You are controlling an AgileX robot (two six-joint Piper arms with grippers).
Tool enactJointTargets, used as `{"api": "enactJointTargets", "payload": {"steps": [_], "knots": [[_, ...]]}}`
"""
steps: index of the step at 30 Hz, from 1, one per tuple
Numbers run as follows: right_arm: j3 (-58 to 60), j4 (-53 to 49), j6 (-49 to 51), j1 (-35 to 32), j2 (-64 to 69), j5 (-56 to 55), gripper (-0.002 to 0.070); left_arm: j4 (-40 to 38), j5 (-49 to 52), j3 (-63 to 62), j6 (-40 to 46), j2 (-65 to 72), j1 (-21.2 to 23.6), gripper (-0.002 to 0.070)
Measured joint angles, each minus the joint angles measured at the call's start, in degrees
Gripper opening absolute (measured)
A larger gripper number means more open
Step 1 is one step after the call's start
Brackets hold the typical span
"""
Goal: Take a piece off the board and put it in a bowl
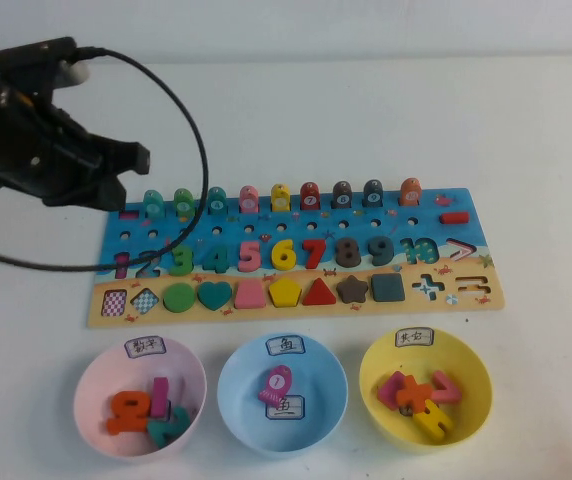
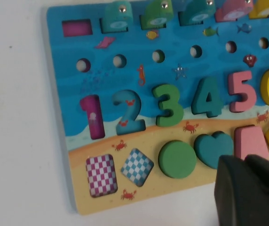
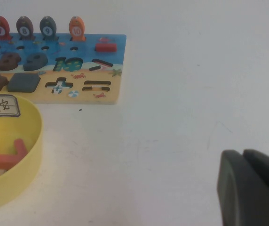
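**Left arm over the board's corner, bowls part filled**

The puzzle board [image 1: 296,255] lies flat on the white desk [image 1: 526,130], its long axis running nine o'clock to three o'clock across the high view. Along its far edge stands a row of numbered fish pegs [image 1: 280,198]; below them runs a row of coloured numerals, the yellow 6 [image 1: 283,254] near the middle, all reading upright toward the robot's side. The near row holds shapes, among them a green circle [image 1: 178,297], a teal heart [image 1: 215,294] and a red triangle [image 1: 318,291].

The left pincer [image 1: 116,165] hangs above the board's ten o'clock corner, close to the first fish pegs, and its fingers are shut on nothing. Its wrist view looks down on the magenta 1 [image 2: 92,121], the green 3 [image 2: 168,104] and the two checkered slots [image 2: 119,170].

Three bowls sit in a line at six o'clock of the board. The pink bowl [image 1: 96,375] holds several numeral pieces, the blue bowl [image 1: 241,375] a single pink fish piece [image 1: 275,384], and the yellow bowl [image 1: 471,375] some symbol pieces.

The right pincer [image 3: 252,188] shows only in its own wrist view, over bare desk past the board's three o'clock end, near the yellow bowl; it is shut on nothing.
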Motion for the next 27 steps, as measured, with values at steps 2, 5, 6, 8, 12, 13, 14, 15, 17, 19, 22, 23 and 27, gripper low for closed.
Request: {"api": "enactJointTargets", "payload": {"steps": [2, 5, 6, 8, 12, 13, 14, 15, 17, 19, 22, 23, 27], "knots": [[0.00, 0.00, 0.00, 0.00, 0.00, 0.00, -0.0018, 0.09, 2.95, -5.06, -0.01, 4.70, -0.10, -0.0005], [0.00, 0.00, 0.00, 0.00, 0.00, 0.00, -0.0018, 0.49, 6.46, -11.45, -0.16, 10.87, -0.10, -0.0004], [0.00, 0.00, 0.00, 0.00, 0.00, 0.00, -0.0018, 0.60, 7.55, -13.10, -0.55, 12.30, -0.10, -0.0005], [0.00, 0.00, 0.00, 0.00, 0.00, 0.00, -0.0018, 0.67, 9.30, -16.82, -0.86, 15.57, -0.10, -0.0005], [0.00, 0.00, 0.00, 0.00, 0.00, 0.00, -0.0018, 0.99, 11.68, -23.23, -1.55, 20.66, -0.10, -0.0005], [0.00, 0.00, 0.00, 0.00, 0.00, 0.00, -0.0018, 1.23, 12.11, -24.42, -1.68, 21.61, -0.10, -0.0005], [0.00, 0.00, 0.00, 0.00, 0.00, 0.00, -0.0018, 1.62, 12.70, -26.14, -1.80, 22.94, -0.10, -0.0005], [0.00, 0.00, 0.00, 0.00, 0.00, 0.00, -0.0018, 2.18, 13.02, -27.21, -1.92, 23.98, -0.10, -0.0005], [0.00, 0.00, 0.00, 0.00, 0.00, 0.00, -0.0018, 3.79, 13.43, -29.42, -2.66, 25.65, -0.10, -0.0005], [0.00, 0.00, 0.00, 0.00, 0.00, 0.00, -0.0018, 5.95, 13.65, -31.40, -3.24, 26.96, -0.10, -0.0005], [0.00, 0.00, 0.00, 0.00, 0.00, 0.00, -0.0018, 7.49, 13.79, -32.94, -3.47, 28.44, -0.10, -0.0005], [0.00, 0.00, 0.00, 0.00, 0.00, 0.00, -0.0018, 7.93, 13.93, -33.09, -3.59, 28.78, -0.22, -0.0005], [0.00, 0.00, 0.00, 0.00, 0.00, 0.00, -0.0018, 9.22, 14.06, -33.22, -3.59, 29.79, -2.06, -0.0005]]}}
